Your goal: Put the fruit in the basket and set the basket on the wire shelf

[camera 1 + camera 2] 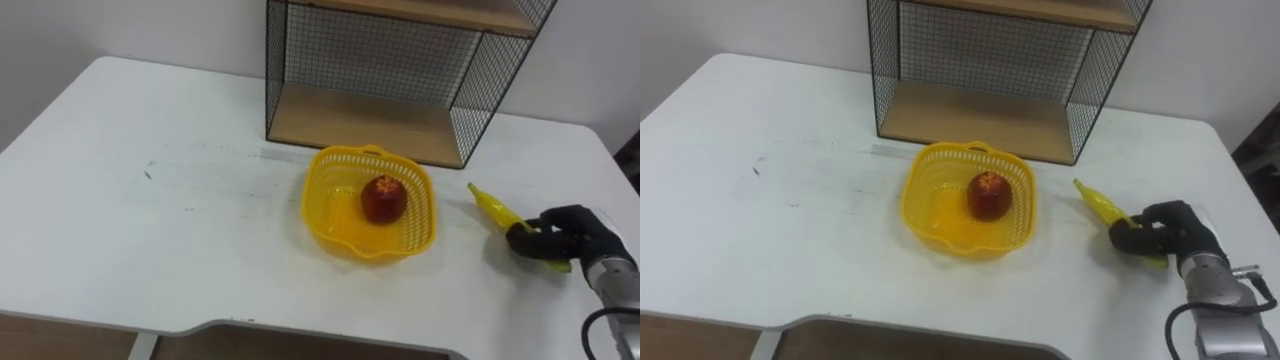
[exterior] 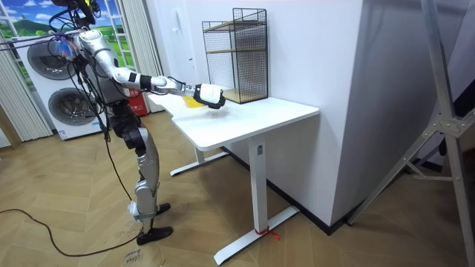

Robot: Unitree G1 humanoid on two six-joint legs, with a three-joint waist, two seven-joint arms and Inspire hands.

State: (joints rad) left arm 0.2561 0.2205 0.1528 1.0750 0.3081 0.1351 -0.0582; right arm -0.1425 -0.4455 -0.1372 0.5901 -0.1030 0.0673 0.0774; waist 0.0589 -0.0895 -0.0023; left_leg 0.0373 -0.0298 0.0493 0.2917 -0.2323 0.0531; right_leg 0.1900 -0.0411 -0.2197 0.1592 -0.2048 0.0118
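Fruit-loading step, second piece. The right hand (image 1: 560, 238) is coming in from the lower right and closing its dark fingers round the near end of the banana (image 1: 490, 205). The banana's far tip is poking out past the fingers and pointing toward the basket (image 1: 325, 165). The banana is sitting low on the white table (image 1: 150, 200), well right of the basket and not touching it; I cannot tell if it is lifted off the top yet. The apple (image 1: 383, 198) is already lying inside the yellow basket, right of centre. The basket is sitting on the table just in front of the wire shelf (image 1: 370, 120), close to the lower wooden board but not on it. In the room view the robot is standing at the table's long front side, on the room view's left, reaching one arm out over the top. Judging progress: one fruit in, one fruit in the grasp, basket move not started. The next move is calling for a lift clear of the table, a carry left over the basket rim and a release beside the apple. Holding it by one end, the banana may be tilting or swinging, so the grip needs to be firm. After that the basket is needing a grasp and a short carry forward onto the lower board.
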